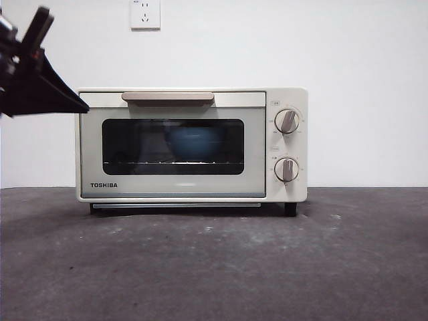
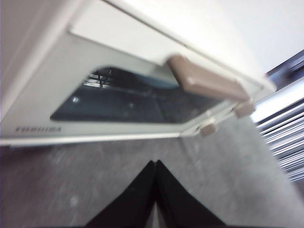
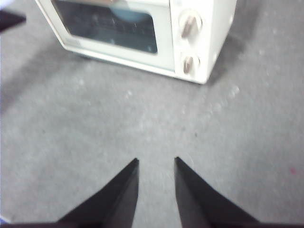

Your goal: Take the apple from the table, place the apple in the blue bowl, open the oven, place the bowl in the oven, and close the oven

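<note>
The cream-white oven (image 1: 180,182) stands on the table (image 1: 214,267) with its door closed. Through the dark glass I see the blue bowl (image 1: 194,144) resting on the rack inside. The apple is hidden from every view. My left gripper (image 1: 75,103) hangs shut at the oven's upper left corner, just beside the door; in its wrist view the left gripper (image 2: 155,162) holds nothing and points at the oven (image 2: 118,47) and its bar handle (image 2: 209,83). My right gripper (image 3: 156,160) is open and empty, well back from the oven (image 3: 164,47), above bare table.
Two round knobs (image 1: 287,121) (image 1: 286,169) sit on the oven's right panel. A white wall with a socket (image 1: 145,13) stands behind. Grey tabletop (image 3: 142,118) stretches in front of the oven.
</note>
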Robot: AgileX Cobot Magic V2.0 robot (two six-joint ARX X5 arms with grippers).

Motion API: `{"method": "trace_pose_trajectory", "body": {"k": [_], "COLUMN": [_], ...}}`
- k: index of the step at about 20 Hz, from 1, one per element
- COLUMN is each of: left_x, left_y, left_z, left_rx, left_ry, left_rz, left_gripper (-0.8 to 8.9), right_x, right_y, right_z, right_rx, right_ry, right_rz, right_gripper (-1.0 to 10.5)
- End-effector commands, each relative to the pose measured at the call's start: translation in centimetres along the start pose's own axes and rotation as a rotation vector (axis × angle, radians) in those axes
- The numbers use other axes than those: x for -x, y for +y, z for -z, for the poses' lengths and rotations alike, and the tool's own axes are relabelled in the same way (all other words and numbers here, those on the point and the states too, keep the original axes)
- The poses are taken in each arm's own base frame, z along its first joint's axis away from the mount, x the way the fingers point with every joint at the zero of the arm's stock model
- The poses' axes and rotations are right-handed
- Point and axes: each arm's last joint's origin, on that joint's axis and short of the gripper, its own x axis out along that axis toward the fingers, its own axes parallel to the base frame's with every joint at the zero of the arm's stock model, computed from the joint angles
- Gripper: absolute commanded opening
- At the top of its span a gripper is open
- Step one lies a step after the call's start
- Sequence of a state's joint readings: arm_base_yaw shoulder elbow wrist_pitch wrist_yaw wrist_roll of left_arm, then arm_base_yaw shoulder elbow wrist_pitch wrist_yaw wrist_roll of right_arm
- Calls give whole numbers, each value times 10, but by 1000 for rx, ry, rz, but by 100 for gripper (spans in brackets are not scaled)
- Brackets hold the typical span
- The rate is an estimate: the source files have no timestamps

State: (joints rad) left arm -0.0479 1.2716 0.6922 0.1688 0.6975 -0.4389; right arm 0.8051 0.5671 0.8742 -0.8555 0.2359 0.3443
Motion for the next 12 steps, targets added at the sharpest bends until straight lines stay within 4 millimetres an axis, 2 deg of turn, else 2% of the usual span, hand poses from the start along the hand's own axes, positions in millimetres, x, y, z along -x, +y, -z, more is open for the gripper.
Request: {"method": "trace_pose_trajectory", "body": {"k": [1, 4, 7, 12], "left_x": [15, 40, 65, 95], "left_y": [-26, -61, -87, -105], "left_z": [2, 13, 26, 45], "left_rx": [-165, -256, -316, -340], "left_ry": [13, 12, 1, 22], "left_rz": [-62, -113, -134, -170], "left_gripper": [7, 7, 7, 7], "right_x": [0, -6, -15, -30], "right_y": [3, 7, 10, 15], "right_z": [-5, -6, -2, 5], "right_rx": [20, 34, 52, 69], "right_ry": [-39, -79, -87, -135], "right_rz": [-25, -93, -182, -302], "right_gripper": [119, 119, 119, 115]}}
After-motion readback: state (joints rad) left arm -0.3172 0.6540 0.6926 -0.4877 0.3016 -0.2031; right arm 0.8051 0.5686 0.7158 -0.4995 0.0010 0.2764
